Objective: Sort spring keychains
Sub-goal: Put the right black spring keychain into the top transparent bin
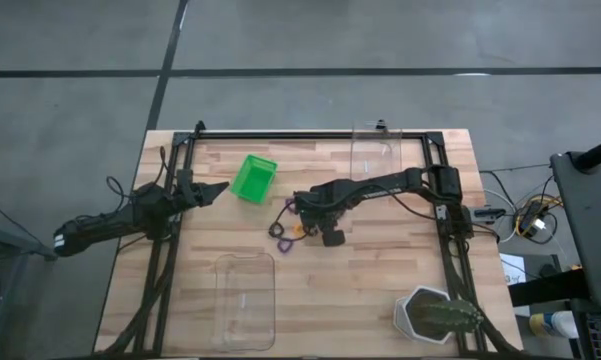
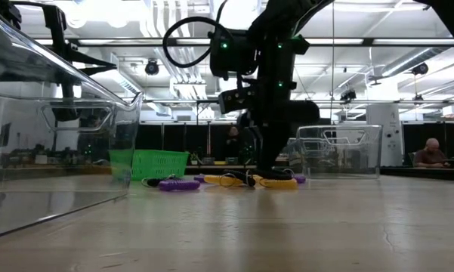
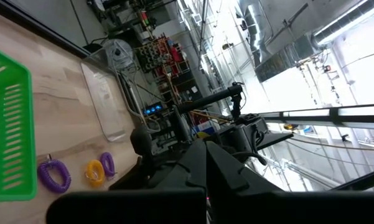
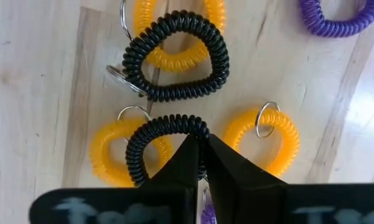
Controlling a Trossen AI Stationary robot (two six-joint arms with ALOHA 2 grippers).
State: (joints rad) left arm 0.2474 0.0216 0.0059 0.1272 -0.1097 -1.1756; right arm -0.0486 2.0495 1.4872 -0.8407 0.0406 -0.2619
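My right gripper is down over the spring keychains clustered mid-table, fingertips together, pinching the near black coil. It overlaps an orange coil, so I judge a slow, straight lift best. My left gripper waits beside the green bin, fingers together.

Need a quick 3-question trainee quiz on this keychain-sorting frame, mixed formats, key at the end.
1. True or false: the green bin already holds keychains.
2. Which gripper is down at the keychain pile? A) left B) right
3. Fill in: in the right wrist view, the right gripper has its fingertips shut on a ____ coil.

Key: 1. False; it looks empty from above. 2. B; the left gripper waits beside the green bin. 3. Black.
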